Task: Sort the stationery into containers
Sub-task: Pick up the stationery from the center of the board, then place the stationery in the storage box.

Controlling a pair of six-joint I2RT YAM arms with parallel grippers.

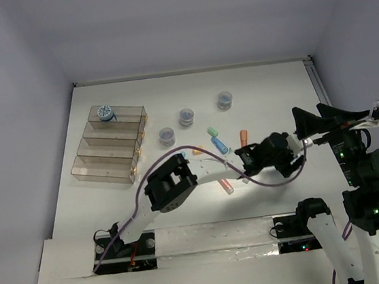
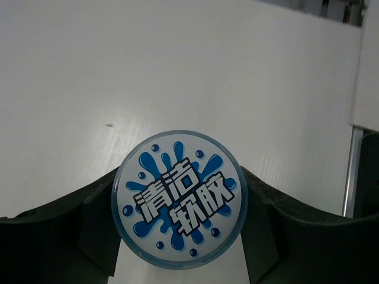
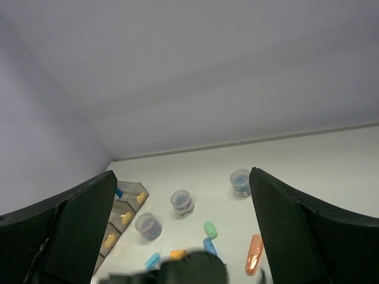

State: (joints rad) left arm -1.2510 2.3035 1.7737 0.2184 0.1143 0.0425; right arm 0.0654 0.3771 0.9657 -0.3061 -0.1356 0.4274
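Stationery point(image 1: 187, 117) lies loose on the white table point(image 1: 273, 91). One round jar point(image 2: 179, 199) with a blue splash on its top is at the right half of the table. The left gripper point(image 2: 180, 177) pinches it from both sides. The right gripper point(image 3: 183, 174) is up in the air by the right edge. Its jaws are wide apart with nothing in them. Three more jars point(image 1: 167, 136) stand near the middle. A green pen point(image 1: 212, 132), a blue pen point(image 1: 220, 144), an orange pen point(image 1: 244, 138) and a pink pen point(image 1: 226, 186) lie close by. Four brown see-through trays point(image 1: 104, 171) stand by the left edge. The far tray point(image 1: 128, 111) has a blue-topped jar point(image 1: 105, 112) in it.
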